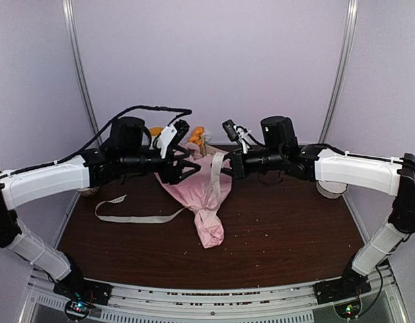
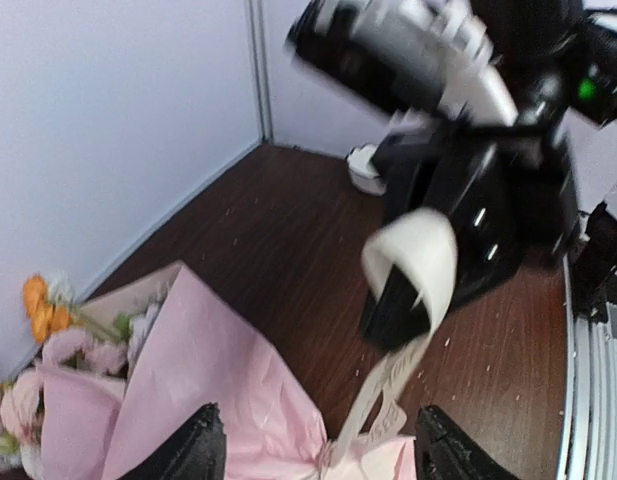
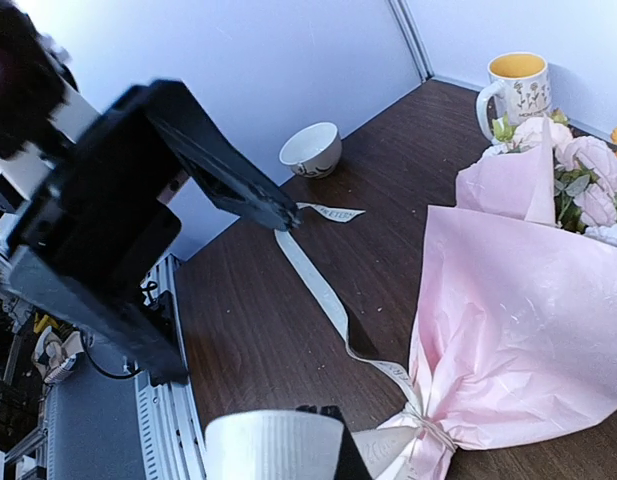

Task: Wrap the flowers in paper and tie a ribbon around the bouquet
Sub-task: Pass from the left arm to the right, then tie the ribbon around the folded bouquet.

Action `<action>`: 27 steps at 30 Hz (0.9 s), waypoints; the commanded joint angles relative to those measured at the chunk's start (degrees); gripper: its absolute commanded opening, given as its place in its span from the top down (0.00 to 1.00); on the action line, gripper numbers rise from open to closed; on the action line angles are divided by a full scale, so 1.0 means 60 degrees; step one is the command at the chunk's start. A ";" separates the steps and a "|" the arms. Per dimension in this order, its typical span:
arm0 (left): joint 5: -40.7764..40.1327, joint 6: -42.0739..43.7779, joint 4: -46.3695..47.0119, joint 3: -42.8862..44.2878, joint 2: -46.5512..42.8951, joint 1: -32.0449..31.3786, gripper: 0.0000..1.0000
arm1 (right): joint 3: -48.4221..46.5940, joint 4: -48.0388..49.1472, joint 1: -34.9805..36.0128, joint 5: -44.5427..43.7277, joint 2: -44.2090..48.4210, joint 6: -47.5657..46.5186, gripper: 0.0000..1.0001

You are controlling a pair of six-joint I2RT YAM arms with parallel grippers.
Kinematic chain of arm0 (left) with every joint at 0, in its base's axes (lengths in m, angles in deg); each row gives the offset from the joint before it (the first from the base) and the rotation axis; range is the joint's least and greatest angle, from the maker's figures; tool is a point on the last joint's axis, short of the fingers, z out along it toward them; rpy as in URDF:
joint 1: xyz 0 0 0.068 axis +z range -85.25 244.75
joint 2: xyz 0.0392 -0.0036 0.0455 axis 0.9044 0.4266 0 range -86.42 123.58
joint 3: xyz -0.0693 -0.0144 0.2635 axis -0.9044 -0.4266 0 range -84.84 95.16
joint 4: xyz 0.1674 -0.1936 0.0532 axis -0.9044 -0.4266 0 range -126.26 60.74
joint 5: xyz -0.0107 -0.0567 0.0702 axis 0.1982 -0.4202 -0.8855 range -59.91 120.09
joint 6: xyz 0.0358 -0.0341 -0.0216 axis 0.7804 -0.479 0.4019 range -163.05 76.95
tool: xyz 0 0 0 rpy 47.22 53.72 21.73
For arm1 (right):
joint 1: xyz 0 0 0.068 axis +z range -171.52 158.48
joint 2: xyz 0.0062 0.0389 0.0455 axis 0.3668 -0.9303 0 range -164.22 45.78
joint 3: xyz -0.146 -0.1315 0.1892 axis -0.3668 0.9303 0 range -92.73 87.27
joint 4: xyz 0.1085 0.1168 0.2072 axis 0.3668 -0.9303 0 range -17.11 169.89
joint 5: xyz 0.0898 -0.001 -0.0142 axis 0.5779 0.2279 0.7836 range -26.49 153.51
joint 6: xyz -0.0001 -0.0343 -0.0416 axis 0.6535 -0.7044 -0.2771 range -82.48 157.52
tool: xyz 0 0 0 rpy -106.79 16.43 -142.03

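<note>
— Bouquet (image 1: pixel 204 202): lying in the middle of the table (image 1: pixel 294 235), narrow twisted end pointing near, flowers (image 3: pixel 578 185) showing at the far end. Sitting rolled in the paper (image 3: pixel 528 330) already, so working on the tying step now, by the look of it.
— Ribbon (image 3: pixel 318 290): running where?
— Circling the cone's narrow neck, apparently cinched there. Trailing one tail flat to the left across the wood, rising with the other end toward the right.
— Right gripper (image 1: pixel 229 165): doing what?
— Pinching fully closed on that raised end, holding a curled loop of it high above the paper.
— And the left gripper (image 2: pixel 328 440)?
— Hovering over the neck from the left, fingers (image 2: pixel 203 445) standing wide apart, gripping nothing.
— Calling the knot finished?
— Not calling it that. Seeing only a wrap, no bow, and finding the crossing too small to read.
— Needing what next, then?
— Probably lowering the open left fingers onto the flat tail or the raised strand, closing, then pulling against the right side's hold to draw the knot tight. Keeping the tension gentle, risking otherwise a tear in the thin paper or a slide of the cone.
</note>
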 commanded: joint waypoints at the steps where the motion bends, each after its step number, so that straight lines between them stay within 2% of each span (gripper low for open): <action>1: -0.2016 -0.0619 -0.1488 -0.1626 -0.0626 0.0080 0.32 | -0.0316 -0.0990 0.0364 -0.0664 0.0946 -0.0502 1.00; 2: -0.2540 -0.0818 -0.1619 -0.1993 -0.0641 0.0080 0.31 | -0.0409 -0.1248 0.0481 -0.0700 0.1016 -0.0624 1.00; 6: -0.4334 -0.0964 -0.2474 -0.2630 -0.0215 0.0122 0.14 | -0.0596 -0.1707 0.0901 -0.0795 0.1289 -0.0819 1.00; 11: -0.4707 -0.0522 -0.2339 -0.2706 0.0652 0.0124 0.04 | -0.1042 -0.1868 0.1029 -0.0660 0.1373 -0.0679 1.00; 18: -0.4143 -0.0083 -0.1742 -0.2407 0.2690 0.0138 0.02 | -0.1438 -0.1734 0.1033 -0.0406 0.1223 -0.0526 1.00; 27: -0.4593 -0.0100 -0.0453 -0.2470 0.3287 0.0606 0.03 | -0.1658 -0.1555 0.0876 -0.0064 0.0681 -0.0354 1.00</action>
